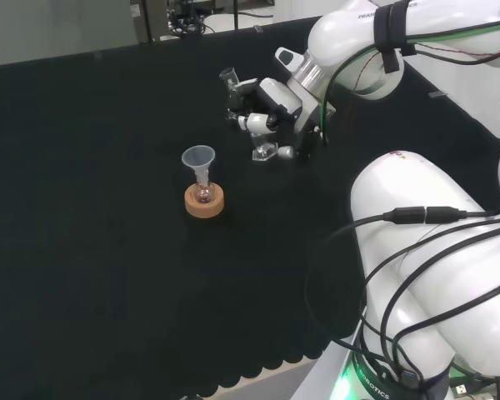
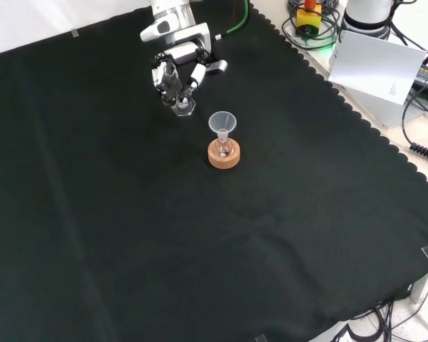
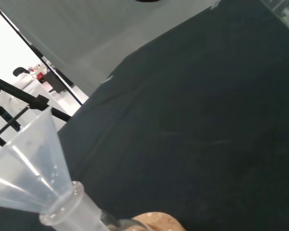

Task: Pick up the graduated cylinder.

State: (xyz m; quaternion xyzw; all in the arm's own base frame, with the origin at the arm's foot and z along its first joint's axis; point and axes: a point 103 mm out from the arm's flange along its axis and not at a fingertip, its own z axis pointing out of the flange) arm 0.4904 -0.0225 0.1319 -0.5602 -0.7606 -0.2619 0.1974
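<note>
Hand (image 1: 267,121) curled around graduated cylinder (image 1: 230,81), base (image 2: 185,108) apparently touching cloth (image 2: 200,242). Wrist view shows funnel (image 3: 26,168) in flask neck above cork ring (image 3: 156,221). No legible labels.

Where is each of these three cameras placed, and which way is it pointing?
Head view: behind and above the arm's base, looking over the white links at the cloth; the hand is curled round the graduated cylinder.
Front view: opposite, looking down; the hand enters from the top.
Wrist view: at the wrist, close on the funnel.
All three share the funnel and the cork ring.
</note>
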